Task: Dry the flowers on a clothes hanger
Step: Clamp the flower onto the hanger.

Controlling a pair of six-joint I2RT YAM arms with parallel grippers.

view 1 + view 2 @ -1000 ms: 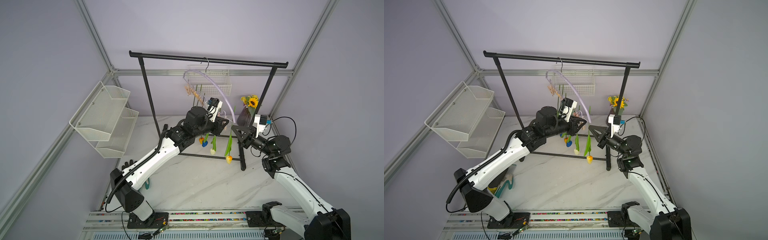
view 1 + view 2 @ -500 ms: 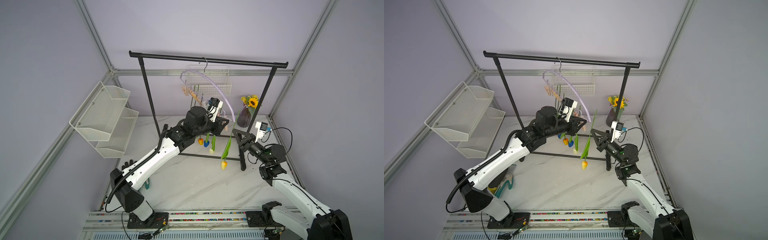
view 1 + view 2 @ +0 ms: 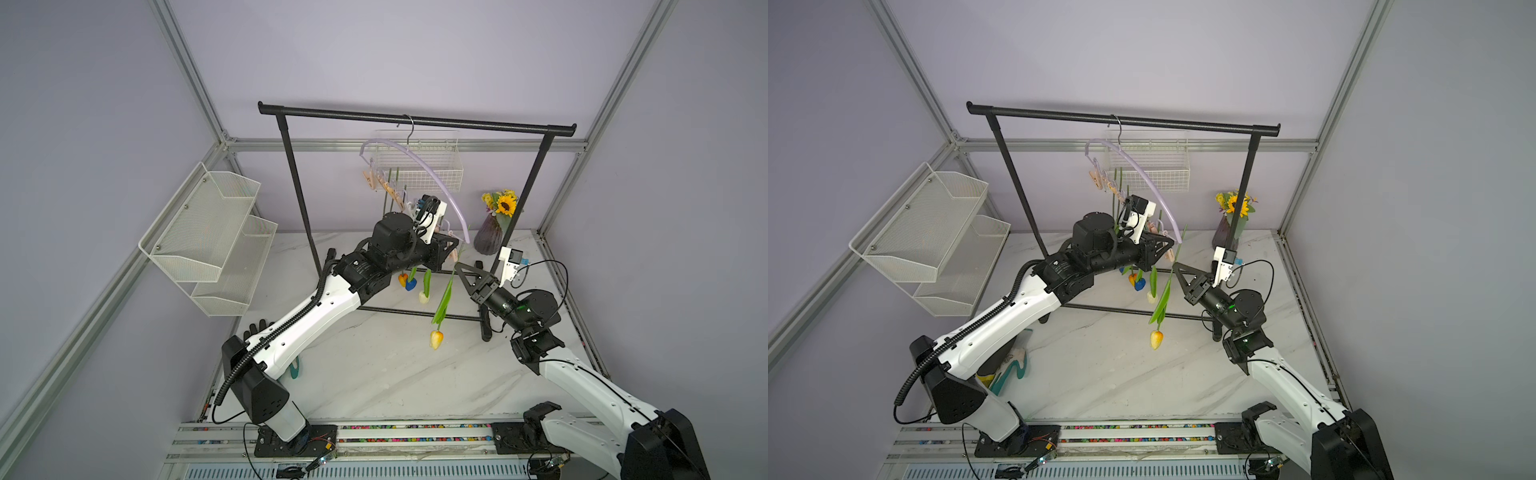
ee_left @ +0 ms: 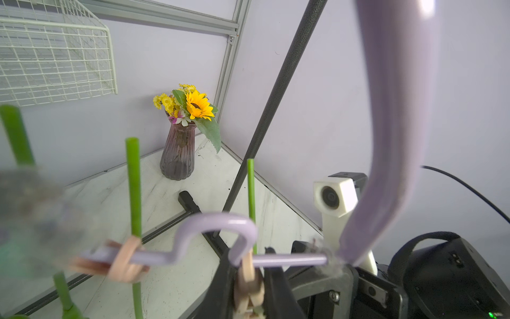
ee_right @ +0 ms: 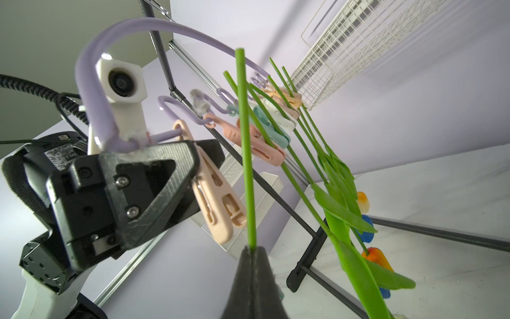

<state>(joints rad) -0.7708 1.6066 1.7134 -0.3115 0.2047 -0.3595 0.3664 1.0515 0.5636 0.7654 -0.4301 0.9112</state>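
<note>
The peach clothespin [image 5: 218, 210] at the lowered end of the clothes hanger [image 4: 394, 110] is gripped by the left end effector [image 4: 249, 279], whose jaws are drawn in narrowly around the pin's handle end. Whether the pin's mouth is spread cannot be told. A yellow-orange tulip [image 3: 443, 301] is held head-down just beside that end of the hanger by the right end effector [image 5: 252, 252], which is fully closed on the bare stem. The cut end stands beside the pin and is not yet seen between its tips. Further along the hanger, several tulips [image 5: 335, 205] are already pinned and hang below it.

The stem is judged thin, light and springy, with a smooth surface that may slip or twist in a pinch. Hold is best taken on bare stem near the cut end, clear of the soft leaves and head. The hanger is expected to swing when pushed.
</note>
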